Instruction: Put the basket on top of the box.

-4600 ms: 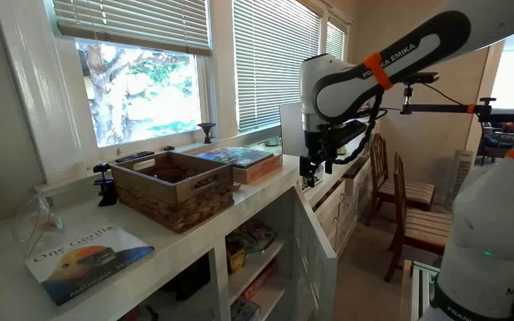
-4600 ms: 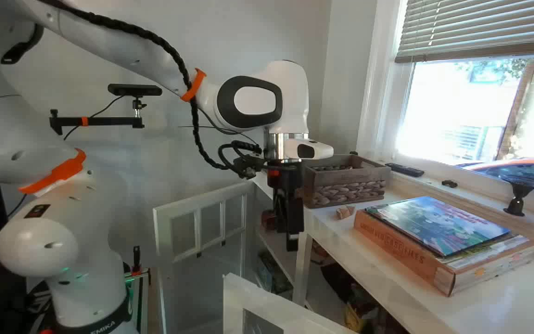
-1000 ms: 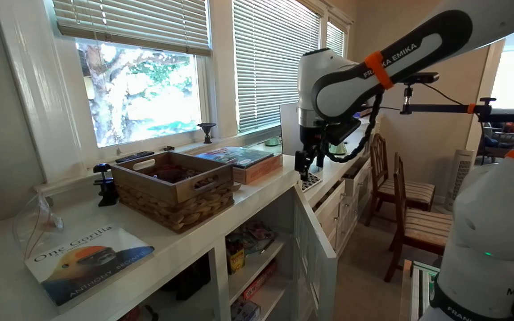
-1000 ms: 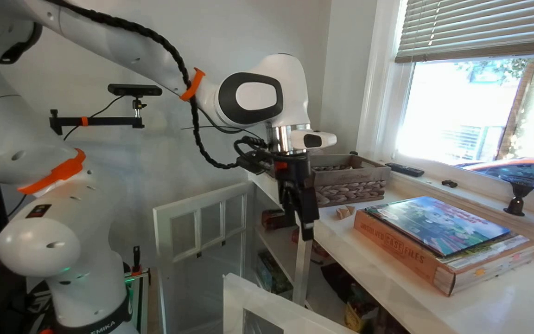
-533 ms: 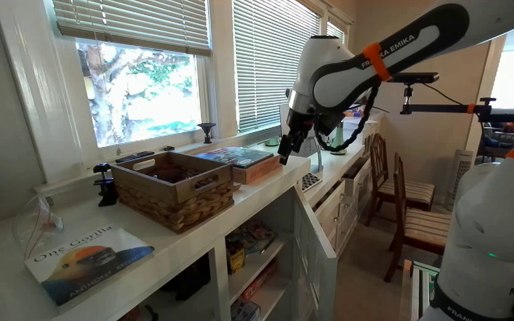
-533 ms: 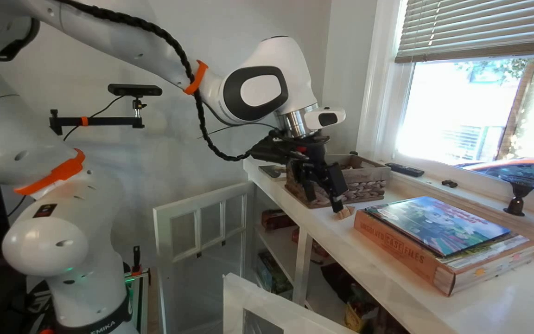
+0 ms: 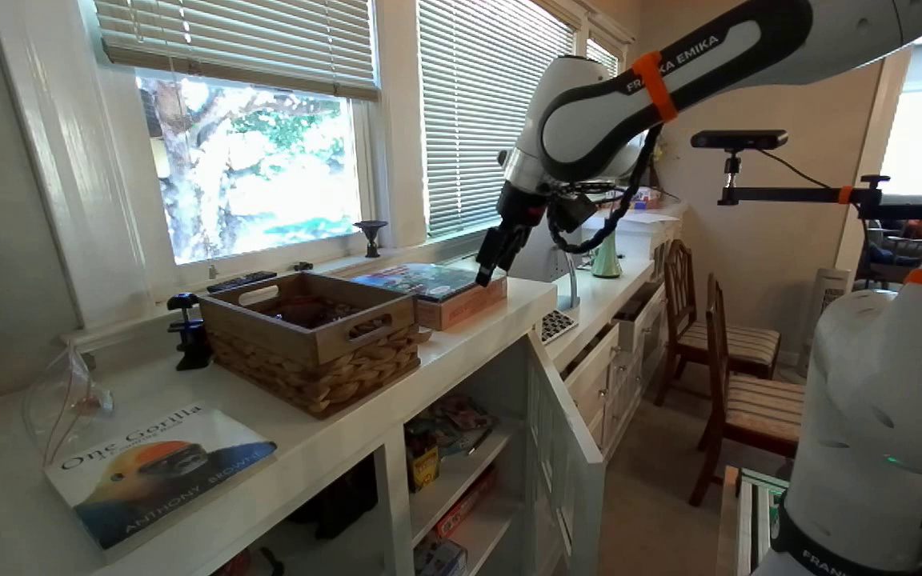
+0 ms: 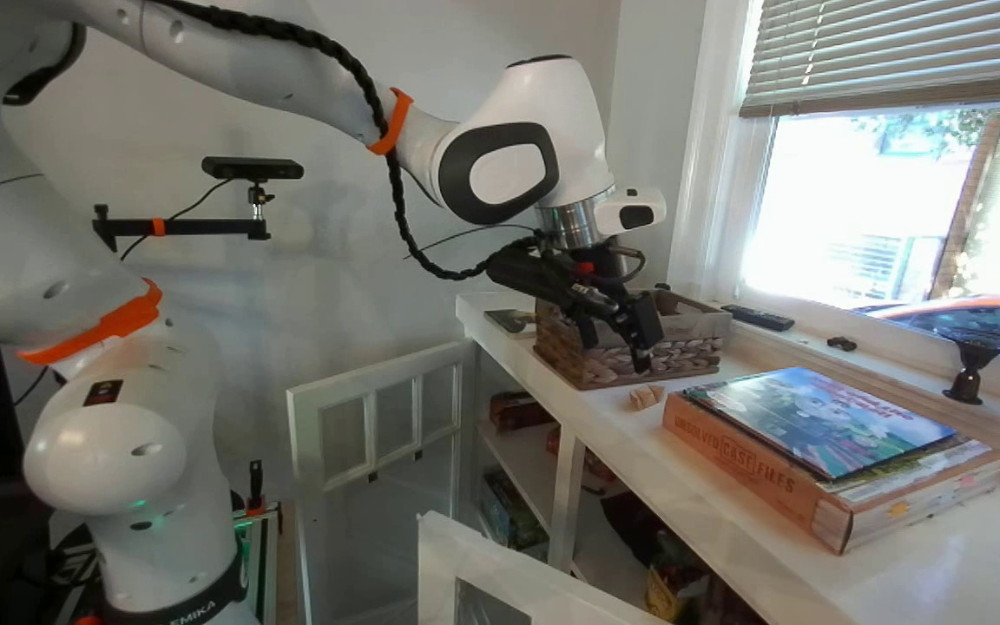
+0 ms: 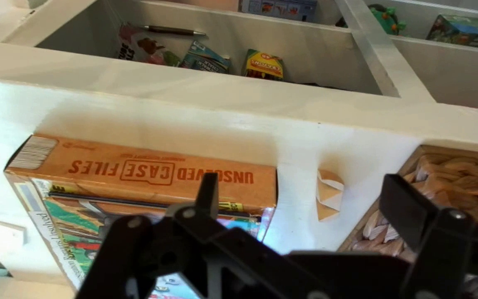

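Observation:
The brown woven basket (image 7: 313, 372) sits upright on the white counter, with dark contents inside. It shows behind my gripper in an exterior view (image 8: 682, 360) and at the right of the wrist view (image 9: 463, 178). The flat box (image 7: 473, 306) lies beside it, brown-sided, with a thin glossy teal-blue case on top; it also shows in an exterior view (image 8: 734, 456) and the wrist view (image 9: 152, 170). My gripper (image 9: 299, 185) is open and empty, tilted above the counter between box and basket. It also shows in both exterior views (image 7: 490, 268) (image 8: 615, 345). Nothing is between its fingers.
A small folded paper piece (image 8: 646, 398) lies between basket and box. A picture book (image 7: 161, 472), plastic bag (image 7: 69, 408) and black clamp (image 7: 189, 332) are by the basket. Open cabinet doors (image 7: 561, 456) (image 8: 387, 417) stick out below the counter. A remote (image 8: 758, 318) lies on the sill.
My gripper has risen, tilted and moved from in front of the counter to above it, between basket and box. The basket and box have not moved.

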`<control>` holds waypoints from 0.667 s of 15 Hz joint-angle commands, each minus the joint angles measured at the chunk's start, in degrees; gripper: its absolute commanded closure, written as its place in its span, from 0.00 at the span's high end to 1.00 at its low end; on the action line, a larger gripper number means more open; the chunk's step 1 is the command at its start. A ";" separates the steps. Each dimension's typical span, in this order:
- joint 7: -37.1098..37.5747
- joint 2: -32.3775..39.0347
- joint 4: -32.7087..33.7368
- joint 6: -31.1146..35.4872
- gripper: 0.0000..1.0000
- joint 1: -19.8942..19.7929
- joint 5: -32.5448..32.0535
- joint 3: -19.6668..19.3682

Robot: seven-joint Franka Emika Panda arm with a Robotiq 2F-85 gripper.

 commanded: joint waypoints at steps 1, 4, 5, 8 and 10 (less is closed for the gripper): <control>-1.93 3.34 3.57 -1.95 1.00 1.34 3.05 -0.69; -0.80 2.40 2.59 -0.94 1.00 0.15 1.71 0.46; -0.79 2.76 3.05 -1.02 1.00 0.12 1.70 0.56; -0.78 2.77 3.07 -1.01 1.00 0.09 1.68 0.59; 0.11 3.06 3.40 -1.27 1.00 0.20 2.90 0.30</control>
